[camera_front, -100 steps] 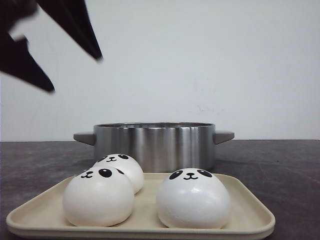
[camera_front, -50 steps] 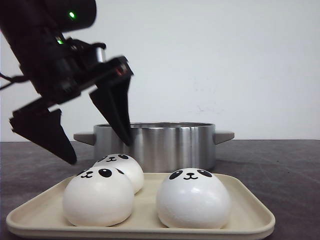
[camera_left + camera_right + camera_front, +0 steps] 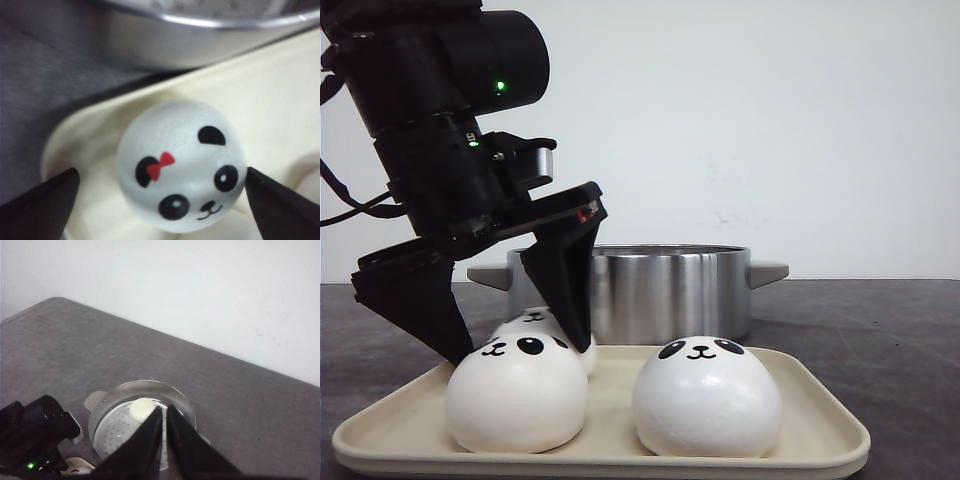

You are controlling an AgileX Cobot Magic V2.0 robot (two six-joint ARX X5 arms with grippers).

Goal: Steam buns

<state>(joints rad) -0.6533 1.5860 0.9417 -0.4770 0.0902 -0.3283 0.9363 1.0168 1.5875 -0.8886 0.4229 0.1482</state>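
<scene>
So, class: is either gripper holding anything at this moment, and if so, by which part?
Nothing is held. The left gripper is open, its fingers either side of the glossy white panda-faced bun with a red bow, not closed on it. The right gripper hangs empty above the steel pot.

Black left arm [image 3: 440, 150], green LED (lit), wedge-shaped black tool [image 3: 510, 320]

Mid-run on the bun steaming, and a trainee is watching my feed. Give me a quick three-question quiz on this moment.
1. True or false: the left claw is clamped shut on the bun with the red bow.
2. How many buns sit on the beige tray? A two, B three, C four.
3. Fill in: a fourth bun already lies inside the steel ____.

Key: 1 false, its fingers stand open on either side of that bun. 2 B. 3 pot.
</scene>
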